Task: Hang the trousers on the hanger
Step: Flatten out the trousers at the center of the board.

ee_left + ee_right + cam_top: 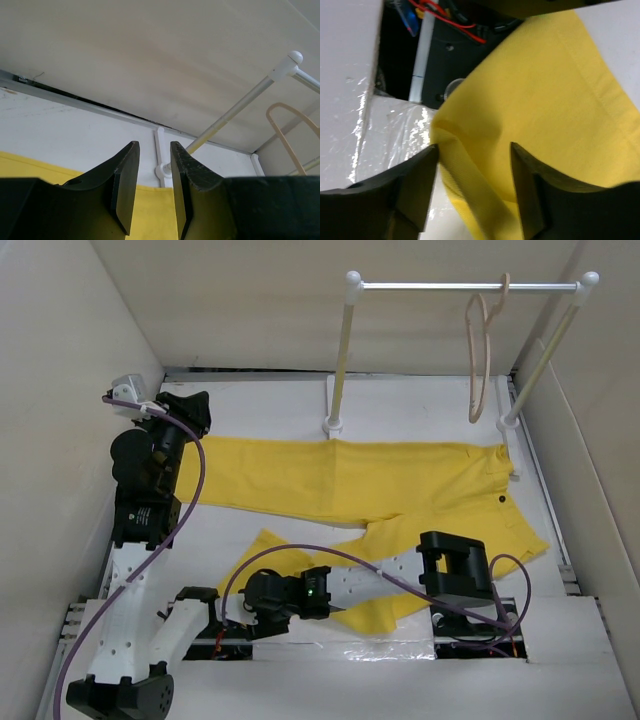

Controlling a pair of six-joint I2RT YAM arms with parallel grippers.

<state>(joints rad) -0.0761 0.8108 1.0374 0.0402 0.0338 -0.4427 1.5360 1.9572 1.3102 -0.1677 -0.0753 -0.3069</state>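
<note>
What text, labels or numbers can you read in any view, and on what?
No readable text in any view.
Left arm: faint pale marks on its black housing, too small to read.
Trousers, hanger, rail: no markings visible.

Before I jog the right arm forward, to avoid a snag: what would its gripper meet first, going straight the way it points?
The trousers: the yellow leg's folded edge lies between the open fingers of the right gripper; depth unclear.
</note>
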